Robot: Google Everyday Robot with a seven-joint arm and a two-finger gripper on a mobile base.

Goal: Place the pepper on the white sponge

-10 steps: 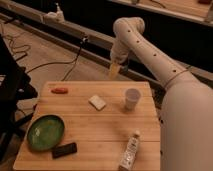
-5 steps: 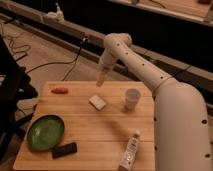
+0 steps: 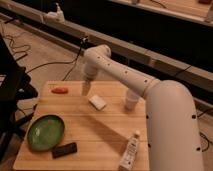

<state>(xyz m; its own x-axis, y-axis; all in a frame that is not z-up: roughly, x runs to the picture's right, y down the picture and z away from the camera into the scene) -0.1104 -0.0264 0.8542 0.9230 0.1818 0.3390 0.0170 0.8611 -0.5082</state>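
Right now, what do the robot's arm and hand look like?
The arm is white, built of thick rounded tubular links with small dark dots along them and a bulbous joint at the bend. No loose cables show on it. The hand is slimmer and pale tan, at the arm's tip above the wooden table, between the pepper and the white sponge.

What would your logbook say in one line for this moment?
small orange-red pepper: on wooden table, untouched | cream-white rectangular sponge: nothing on it | claw: open, empty, hovering between them
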